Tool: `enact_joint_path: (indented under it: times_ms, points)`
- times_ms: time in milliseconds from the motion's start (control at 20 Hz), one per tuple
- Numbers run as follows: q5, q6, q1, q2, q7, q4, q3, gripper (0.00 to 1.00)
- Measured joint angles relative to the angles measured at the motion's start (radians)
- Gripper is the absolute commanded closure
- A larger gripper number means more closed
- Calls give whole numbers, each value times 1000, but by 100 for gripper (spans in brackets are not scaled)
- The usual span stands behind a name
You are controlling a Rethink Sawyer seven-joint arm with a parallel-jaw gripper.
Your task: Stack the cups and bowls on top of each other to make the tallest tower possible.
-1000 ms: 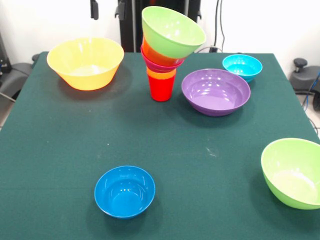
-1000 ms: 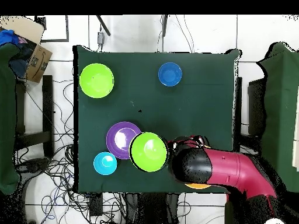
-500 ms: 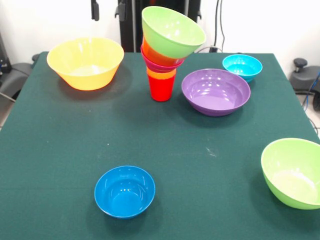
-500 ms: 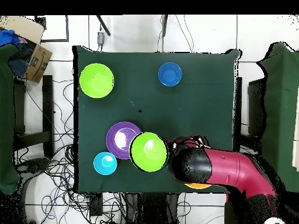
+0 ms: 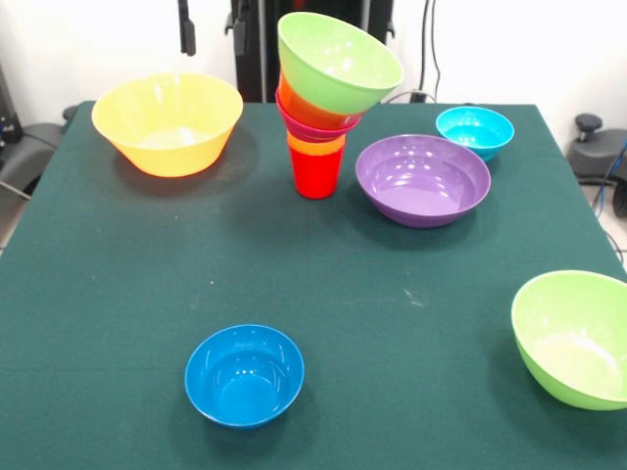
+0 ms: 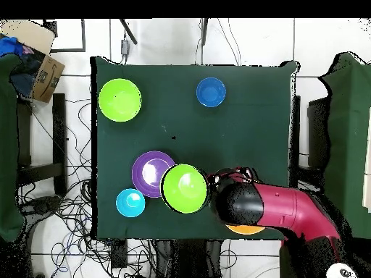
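The tower stands at the table's far middle: a red cup (image 5: 315, 171) as base, an orange cup, a pink bowl and an orange bowl (image 5: 306, 111) in it, and a tilted lime green bowl (image 5: 338, 61) on top. From overhead only that green bowl (image 6: 185, 188) shows. My gripper (image 5: 211, 22) shows only as two dark fingertips at the top edge, apart and empty, above the large yellow-orange bowl (image 5: 167, 122). From overhead the red arm (image 6: 243, 205) covers most of that bowl (image 6: 245, 230).
A purple bowl (image 5: 422, 179) sits right of the tower, with a light blue bowl (image 5: 474, 130) behind it. A dark blue bowl (image 5: 244, 374) is near the front. A second lime green bowl (image 5: 576, 338) is at the front right edge. A cardboard box (image 6: 40, 61) stands off the table.
The arm has shifted slightly over the yellow-orange bowl and the fingertips reach a little lower. The tower and the loose bowls have not moved.
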Motion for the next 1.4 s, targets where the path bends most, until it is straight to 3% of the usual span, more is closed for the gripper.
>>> enact_joint_path:
  times_ms: [550, 1400]
  points:
    - [-10, -35, -8, 18, 0, 1, 1, 0]
    - [-10, -35, 20, -44, 0, 3, 1, 0]
